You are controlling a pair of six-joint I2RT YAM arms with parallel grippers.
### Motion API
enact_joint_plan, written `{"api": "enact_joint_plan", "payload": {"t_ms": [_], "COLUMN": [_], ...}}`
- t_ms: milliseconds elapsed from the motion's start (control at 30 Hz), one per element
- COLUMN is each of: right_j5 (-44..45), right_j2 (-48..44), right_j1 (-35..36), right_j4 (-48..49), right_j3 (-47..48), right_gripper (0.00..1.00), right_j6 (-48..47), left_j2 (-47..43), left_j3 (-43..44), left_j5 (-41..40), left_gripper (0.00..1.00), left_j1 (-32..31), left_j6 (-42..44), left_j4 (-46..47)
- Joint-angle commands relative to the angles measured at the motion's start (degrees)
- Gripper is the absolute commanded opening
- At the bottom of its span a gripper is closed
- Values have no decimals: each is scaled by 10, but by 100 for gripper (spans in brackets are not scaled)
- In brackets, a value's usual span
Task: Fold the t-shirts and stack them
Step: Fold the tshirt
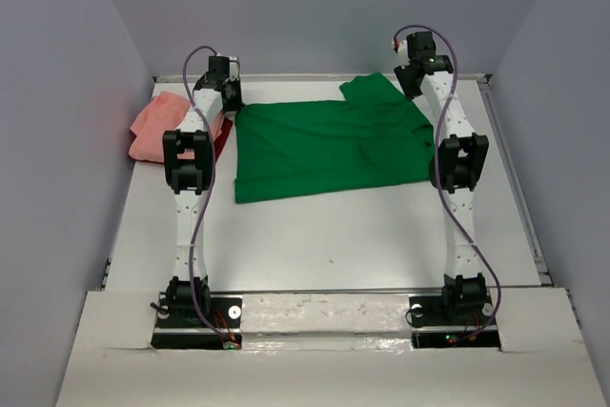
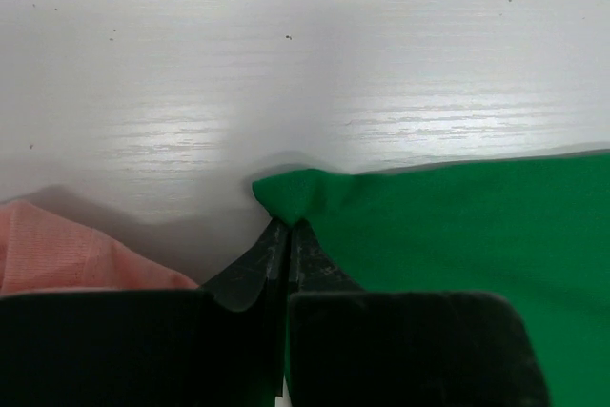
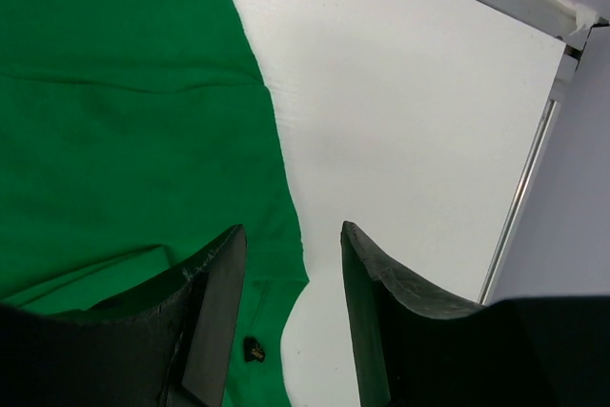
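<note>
A bright green t-shirt (image 1: 324,145) lies spread flat across the back half of the white table (image 1: 362,235), with one sleeve pointing toward the far right. My left gripper (image 1: 229,94) is at its far left corner; in the left wrist view the left gripper (image 2: 289,223) is shut, pinching that green corner (image 2: 300,193). A salmon-pink t-shirt (image 1: 160,126) sits bunched at the far left, with dark red cloth (image 1: 222,137) showing at its edge. My right gripper (image 3: 292,227) hangs open over the green shirt's right edge (image 3: 124,111), holding nothing.
Grey walls close in the table on three sides. A raised metal rail (image 1: 507,164) runs along the right edge and shows in the right wrist view as a rail (image 3: 522,202). The pink cloth (image 2: 57,254) lies just left of my left fingers.
</note>
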Motion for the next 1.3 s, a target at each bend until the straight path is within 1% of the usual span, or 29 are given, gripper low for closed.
{"api": "enact_joint_plan", "payload": {"t_ms": [0, 67, 100, 200, 433, 600, 633, 700, 733, 800, 900, 933, 1033, 1267], "right_j5": [5, -5, -10, -34, -177, -228, -233, -239, -239, -241, -244, -244, -245, -243], "right_j2": [6, 14, 18, 31, 45, 52, 40, 35, 33, 27, 41, 47, 63, 91], "right_j1": [-1, -6, -6, -6, -23, -28, -28, -28, -28, -28, -28, -28, -28, -33], "right_j4": [9, 11, 16, 17, 15, 39, 72, 95, 126, 156, 187, 197, 225, 263], "right_j3": [43, 55, 63, 73, 67, 63, 34, 17, -3, -22, -18, -13, -10, 1], "right_gripper": [50, 51, 53, 56, 56, 56, 56, 56, 57, 58, 61, 65, 68, 73], "right_j6": [-1, 4, 11, 30, 62, 45, 39, 29, 25, 17, 10, 9, 2, -6], "left_j2": [4, 4, 4, 3, -14, -28, -31, -40, -43, -52, -57, -59, -62, -75], "left_j3": [22, 21, 19, 16, -1, -24, -27, -36, -41, -51, -57, -58, -63, -78], "left_j5": [-8, -6, -7, -6, 2, 8, 11, 9, 9, 4, -1, -3, -7, -13], "left_gripper": [5, 0, 0, 0, 0, 0, 0, 0, 0, 0, 0, 0, 0, 0], "left_j1": [-6, -6, -8, -12, -17, -21, -21, -22, -22, -23, -23, -23, -25, -28], "left_j6": [7, 8, 8, 9, 16, 17, 19, 20, 23, 26, 29, 29, 31, 31], "left_j4": [-2, -2, -4, -4, -2, -1, -1, 2, 4, 6, 10, 9, 10, 12]}}
